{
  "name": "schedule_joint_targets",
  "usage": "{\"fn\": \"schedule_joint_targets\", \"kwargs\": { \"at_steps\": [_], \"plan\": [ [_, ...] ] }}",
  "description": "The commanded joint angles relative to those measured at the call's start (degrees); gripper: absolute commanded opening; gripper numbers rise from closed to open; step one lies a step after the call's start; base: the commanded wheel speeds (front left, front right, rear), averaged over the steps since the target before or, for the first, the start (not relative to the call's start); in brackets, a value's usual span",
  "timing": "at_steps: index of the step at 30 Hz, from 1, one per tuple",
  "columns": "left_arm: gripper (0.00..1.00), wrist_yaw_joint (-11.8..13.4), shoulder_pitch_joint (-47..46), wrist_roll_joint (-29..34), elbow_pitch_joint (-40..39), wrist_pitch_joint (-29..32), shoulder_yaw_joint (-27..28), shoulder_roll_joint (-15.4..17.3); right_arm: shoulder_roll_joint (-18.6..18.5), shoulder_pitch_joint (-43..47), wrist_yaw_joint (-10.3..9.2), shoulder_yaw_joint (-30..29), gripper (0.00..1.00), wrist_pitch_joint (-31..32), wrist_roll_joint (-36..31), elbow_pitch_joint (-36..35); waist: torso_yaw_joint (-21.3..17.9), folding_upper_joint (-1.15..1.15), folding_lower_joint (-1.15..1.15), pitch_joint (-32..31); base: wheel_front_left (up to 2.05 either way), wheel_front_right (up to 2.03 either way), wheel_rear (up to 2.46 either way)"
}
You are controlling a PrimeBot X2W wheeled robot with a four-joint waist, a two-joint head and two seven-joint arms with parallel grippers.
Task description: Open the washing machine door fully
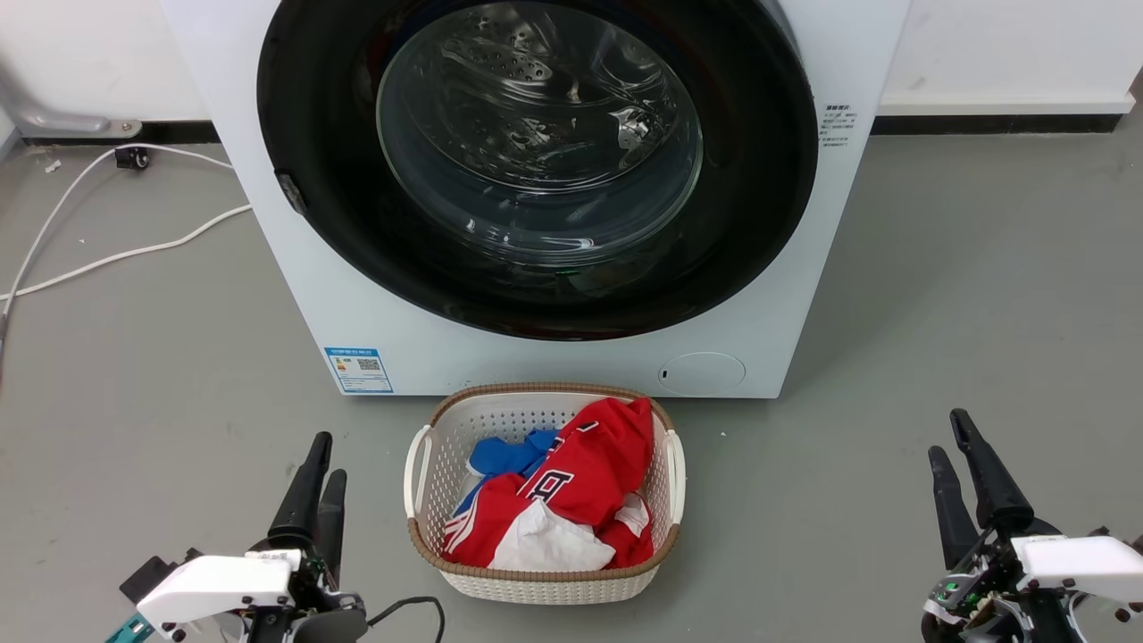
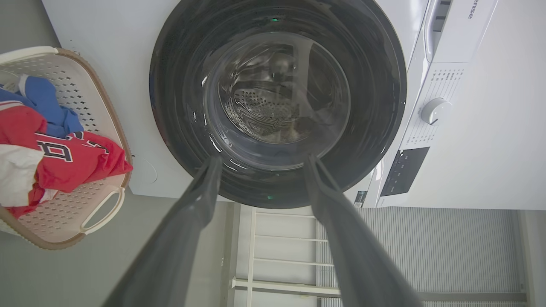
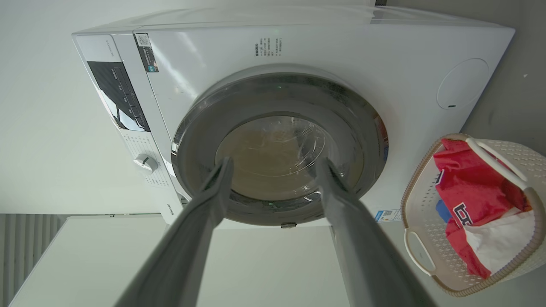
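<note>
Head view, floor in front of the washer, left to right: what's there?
left gripper → white laundry basket → right gripper

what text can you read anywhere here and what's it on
"ense": brand lettering on the washing machine, its start cut off by the picture's edge.
Red shirt: large folded characters, cannot be read for sure.
Blue sticker: too small to read.
Small print beside the door: too small.
Control panel: markings too small.
</note>
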Motion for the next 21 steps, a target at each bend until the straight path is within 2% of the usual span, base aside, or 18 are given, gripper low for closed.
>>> {"fn": "schedule_joint_targets", "kwargs": {
  "at_steps": [1, 7, 14, 21],
  "plan": [
    [1.0, 0.0, -1.2, 0.7, -1.5, -0.9, -1.1, 0.1, -0.1, -0.5, 0.02, 0.6, 1.0, -0.9, -0.5, -1.9, 0.0, 0.0, 0.0, -0.1, 0.0, 0.0, 0.0],
    [1.0, -0.1, -1.4, 3.4, -2.7, -2.8, -3.8, 0.8, -0.1, 0.4, 0.03, 1.6, 1.0, -2.7, -3.0, -3.4, 0.2, 0.0, 0.0, -0.3, 0.0, 0.0, 0.0],
    [1.0, -0.1, -1.3, 9.6, -3.9, -4.4, -5.0, 1.1, -0.2, 1.0, 0.04, 2.0, 1.0, -4.2, -8.6, -4.5, 0.3, 0.0, 0.0, -0.4, 0.0, 0.0, 0.0],
    [1.0, -0.1, -1.0, 18.2, -5.8, -6.1, -5.9, 1.0, -0.3, 1.3, 0.05, 2.4, 1.0, -5.9, -18.5, -6.1, 0.5, 0.0, 0.0, -0.5, 0.0, 0.0, 0.0]
  ]
}}
